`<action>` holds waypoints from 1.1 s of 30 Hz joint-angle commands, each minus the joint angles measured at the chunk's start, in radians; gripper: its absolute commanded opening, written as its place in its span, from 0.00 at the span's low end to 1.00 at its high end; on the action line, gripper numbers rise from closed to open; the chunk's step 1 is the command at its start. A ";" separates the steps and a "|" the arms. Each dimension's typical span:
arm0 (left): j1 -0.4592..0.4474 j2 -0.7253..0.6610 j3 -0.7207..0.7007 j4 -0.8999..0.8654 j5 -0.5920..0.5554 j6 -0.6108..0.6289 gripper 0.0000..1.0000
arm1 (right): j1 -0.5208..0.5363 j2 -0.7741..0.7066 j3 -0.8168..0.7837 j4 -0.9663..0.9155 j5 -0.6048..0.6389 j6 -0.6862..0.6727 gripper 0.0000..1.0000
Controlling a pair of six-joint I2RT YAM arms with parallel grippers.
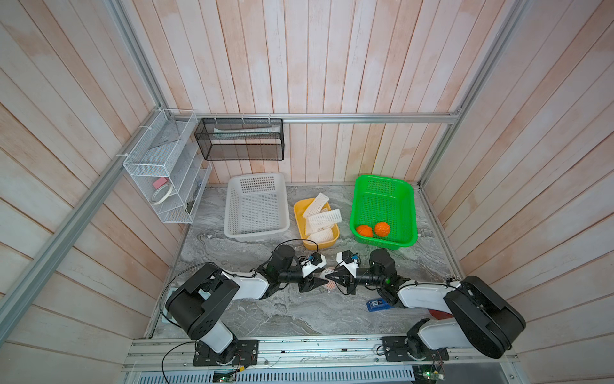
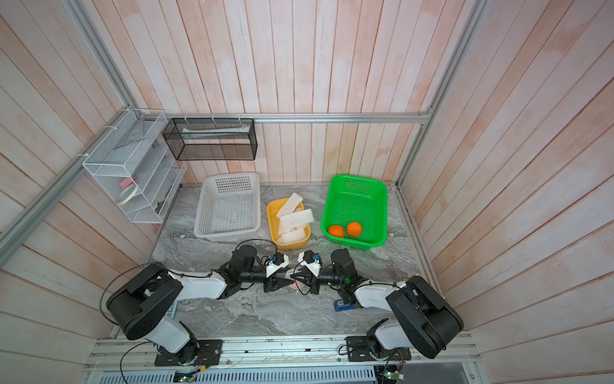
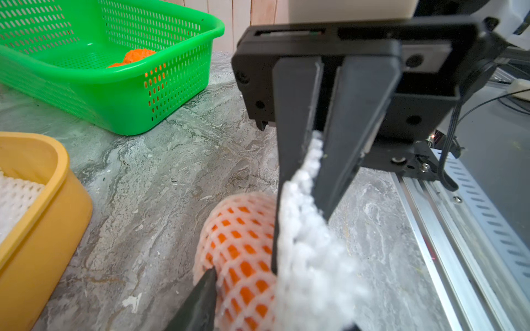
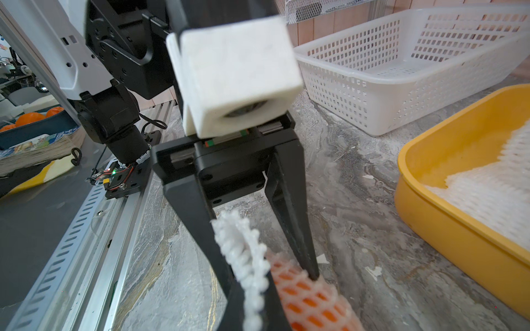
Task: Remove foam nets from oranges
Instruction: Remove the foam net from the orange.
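Note:
One orange (image 3: 243,252) still wears its white foam net (image 3: 312,258) and lies on the marble table between my two grippers, seen in both top views (image 1: 330,286) (image 2: 296,285). My right gripper (image 4: 255,309) (image 1: 328,275) is shut on the net's loose end (image 4: 243,252). My left gripper (image 3: 275,301) (image 1: 323,282) is half open, with part of the net between its fingers. Two bare oranges (image 1: 364,230) (image 1: 382,228) lie in the green basket (image 1: 409,212). Loose foam nets (image 1: 324,216) fill the yellow tub (image 1: 298,216).
A white perforated basket (image 1: 229,206) stands left of the yellow tub. A blue card-like item (image 1: 377,304) lies under my right arm. Wire racks (image 1: 159,166) (image 1: 239,138) hang on the back and left walls. An aluminium rail (image 1: 299,345) runs along the table's front edge.

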 commanded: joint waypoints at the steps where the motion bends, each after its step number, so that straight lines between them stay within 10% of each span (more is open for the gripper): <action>1: 0.016 0.005 0.024 -0.004 0.013 -0.003 0.44 | -0.005 0.015 0.032 -0.012 -0.048 0.025 0.00; 18: 0.053 -0.024 0.077 -0.097 0.066 -0.039 0.11 | -0.075 -0.075 0.010 -0.068 -0.002 0.113 0.63; 33: 0.058 -0.021 0.135 -0.165 0.085 -0.052 0.07 | -0.079 -0.011 -0.015 -0.048 0.016 0.112 0.65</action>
